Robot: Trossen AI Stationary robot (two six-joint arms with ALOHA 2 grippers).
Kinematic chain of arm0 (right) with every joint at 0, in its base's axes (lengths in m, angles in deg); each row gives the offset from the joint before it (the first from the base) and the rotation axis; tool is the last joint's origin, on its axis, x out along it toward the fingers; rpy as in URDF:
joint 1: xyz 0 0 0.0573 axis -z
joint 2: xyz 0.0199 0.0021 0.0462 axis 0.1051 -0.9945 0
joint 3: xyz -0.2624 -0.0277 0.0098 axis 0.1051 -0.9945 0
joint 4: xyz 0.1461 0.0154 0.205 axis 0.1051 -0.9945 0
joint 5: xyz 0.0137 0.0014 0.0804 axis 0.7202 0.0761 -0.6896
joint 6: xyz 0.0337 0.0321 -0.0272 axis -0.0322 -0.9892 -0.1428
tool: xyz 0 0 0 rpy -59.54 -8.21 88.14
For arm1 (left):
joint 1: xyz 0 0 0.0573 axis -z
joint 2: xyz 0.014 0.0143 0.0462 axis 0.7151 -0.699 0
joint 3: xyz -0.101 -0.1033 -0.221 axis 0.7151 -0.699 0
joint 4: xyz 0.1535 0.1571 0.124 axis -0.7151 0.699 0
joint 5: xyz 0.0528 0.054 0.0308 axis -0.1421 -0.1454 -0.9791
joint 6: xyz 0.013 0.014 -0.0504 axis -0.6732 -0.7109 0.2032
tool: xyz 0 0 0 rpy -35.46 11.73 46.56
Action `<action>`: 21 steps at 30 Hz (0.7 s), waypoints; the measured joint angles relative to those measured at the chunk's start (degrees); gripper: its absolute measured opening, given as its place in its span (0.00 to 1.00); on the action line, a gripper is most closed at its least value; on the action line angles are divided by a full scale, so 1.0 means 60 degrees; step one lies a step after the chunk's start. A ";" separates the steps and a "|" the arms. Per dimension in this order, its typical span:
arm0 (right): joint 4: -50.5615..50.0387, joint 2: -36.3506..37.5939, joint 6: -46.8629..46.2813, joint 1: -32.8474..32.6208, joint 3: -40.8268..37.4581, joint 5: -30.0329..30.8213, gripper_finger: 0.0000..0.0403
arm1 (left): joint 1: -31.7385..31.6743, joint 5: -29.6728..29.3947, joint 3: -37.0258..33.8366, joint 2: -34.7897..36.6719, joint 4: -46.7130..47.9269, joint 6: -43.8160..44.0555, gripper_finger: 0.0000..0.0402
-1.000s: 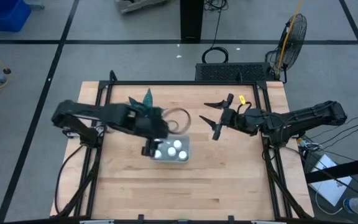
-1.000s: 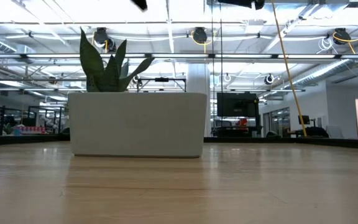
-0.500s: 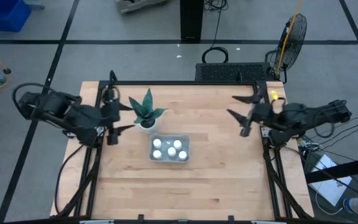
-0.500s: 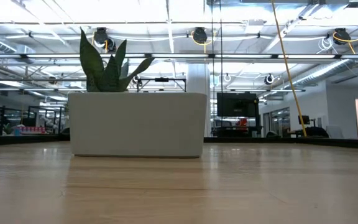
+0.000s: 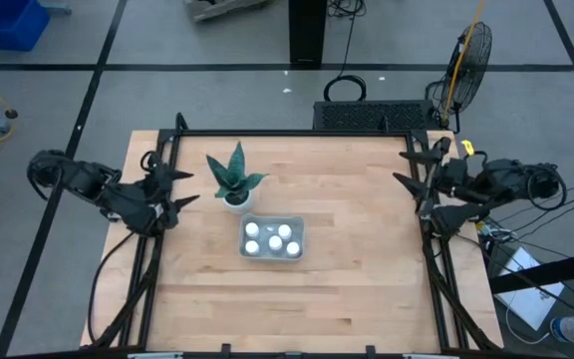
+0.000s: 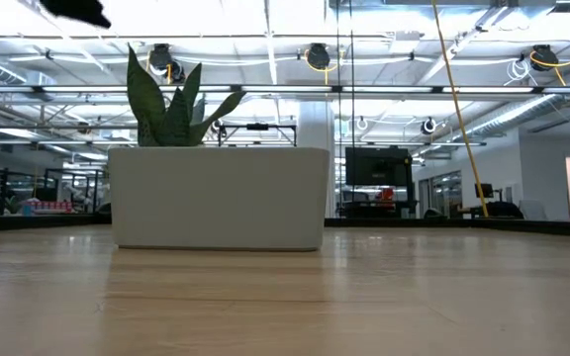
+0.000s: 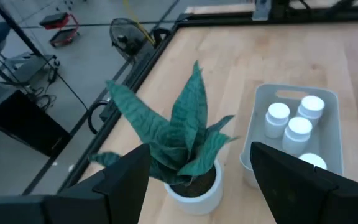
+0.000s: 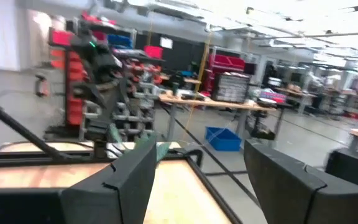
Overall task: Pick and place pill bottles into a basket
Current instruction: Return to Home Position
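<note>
The basket point(image 5: 303, 239), a pale shallow tray, sits at mid-table with several white pill bottles point(image 5: 274, 239) standing upright in it; the left wrist view shows them too point(image 7: 299, 127). My left gripper point(image 5: 192, 186) hangs open near the table's left edge, left of the potted plant, with nothing between its fingers. My right gripper point(image 5: 402, 168) hangs open near the right edge, also with nothing in it. In the low view the basket's near wall point(image 6: 216, 198) stands on the table top.
A small green spiky plant in a white pot point(image 5: 234, 181) stands just beyond the basket's left end. Black frame rails run along the left, right and far edges. Bare wood lies in front of the basket and to its right.
My left gripper has pulled away from over the basket to the table's left edge, turning as it went. My right gripper has drawn back toward the right edge and risen a little. Both stay open. The basket and bottles have kept still.
</note>
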 joint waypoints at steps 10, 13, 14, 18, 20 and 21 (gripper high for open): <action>0.1637 0.2410 0.0190 0.0007 -0.2225 -0.1300 0.58 | 0.0115 -0.0335 -0.2899 0.2283 -0.1580 0.0423 0.71; 0.2041 0.3403 0.0265 0.0007 -0.2874 -0.1260 0.58 | 0.0111 -0.0414 -0.3397 0.2802 -0.2002 0.0513 0.71; 0.2105 0.3718 0.0274 0.0007 -0.3051 -0.1253 0.58 | 0.0111 -0.0414 -0.3447 0.2945 -0.2273 0.0513 0.71; 0.2108 0.4184 0.0167 0.0010 -0.3469 -0.1015 0.58 | 0.0111 -0.0468 -0.3626 0.3394 -0.2632 0.0564 0.71; 0.1878 0.4099 0.0081 0.0015 -0.3523 -0.0760 0.58 | 0.0111 -0.0441 -0.3786 0.3540 -0.3044 0.0565 0.71; 0.1936 0.4067 0.0059 0.0011 -0.3591 -0.0695 0.58 | 0.0111 -0.0413 -0.3888 0.3592 -0.3311 0.0501 0.71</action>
